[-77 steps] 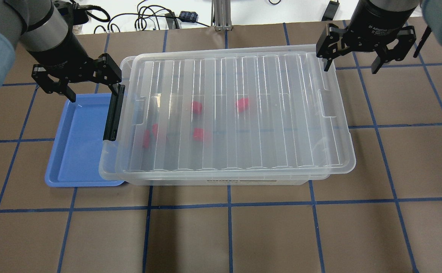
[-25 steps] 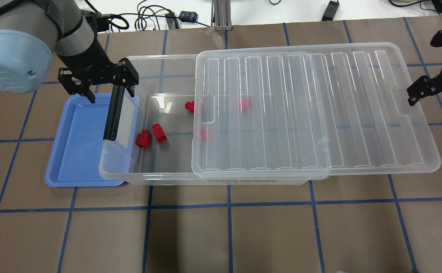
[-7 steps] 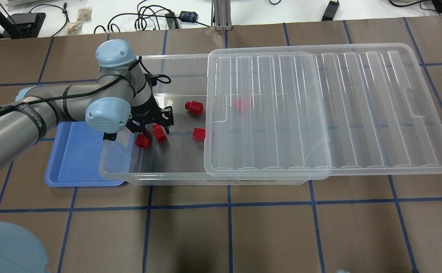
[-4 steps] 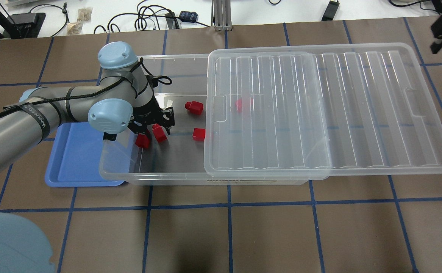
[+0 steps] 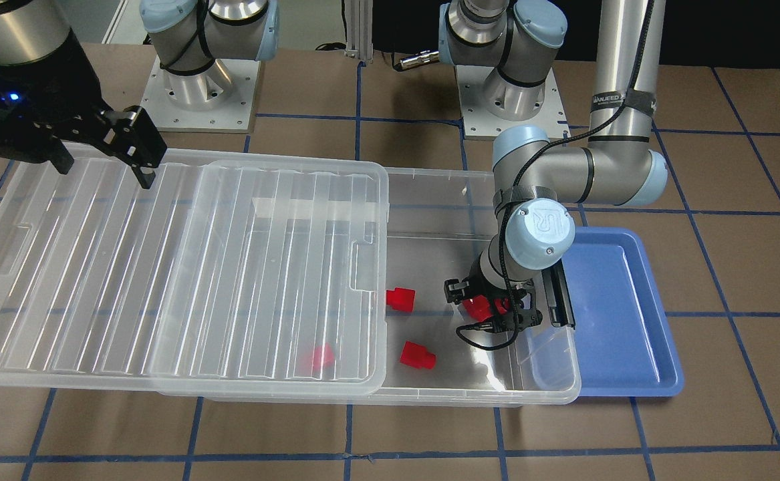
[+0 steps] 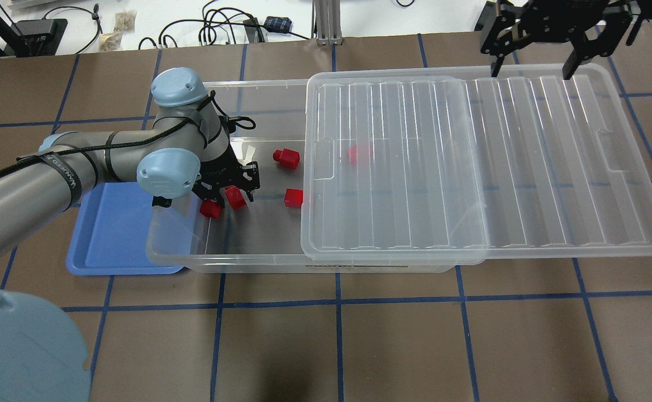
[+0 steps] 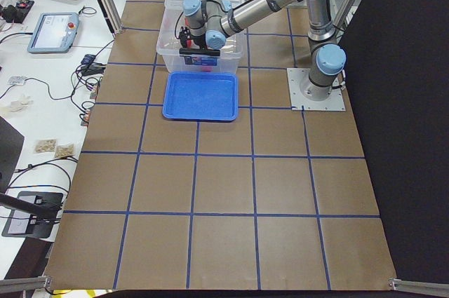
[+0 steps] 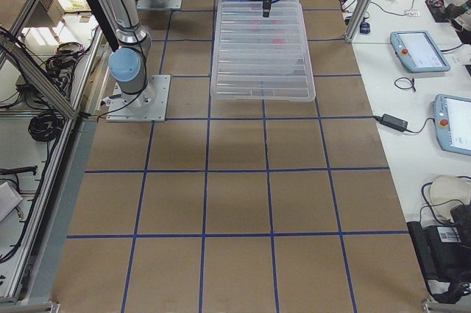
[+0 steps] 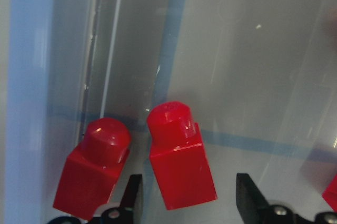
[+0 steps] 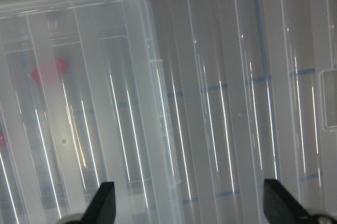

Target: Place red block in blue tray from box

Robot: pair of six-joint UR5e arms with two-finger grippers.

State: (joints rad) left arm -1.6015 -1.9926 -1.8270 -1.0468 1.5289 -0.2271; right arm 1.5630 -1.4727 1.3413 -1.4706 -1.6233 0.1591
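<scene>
- Locate the left hand (image 9: 189, 198) low in the uncovered 9 o'clock end of the box (image 6: 247, 261), fingers apart, straddling the red block (image 9: 181, 168) on the box floor.
- Treat the step in hand as the grasp, judged early: no block visible in the blue tray (image 6: 108, 234).
- Next, close on the block's flat sides, lift above the box wall, carry to the tray at 9 o'clock.
- Avoid the second block (image 9: 95, 174), just beside at 9 o'clock in the wrist view.
- Note the right hand (image 6: 531, 64), fingers apart, holding nothing, above the 12 o'clock edge of the lid (image 6: 471, 167).
</scene>
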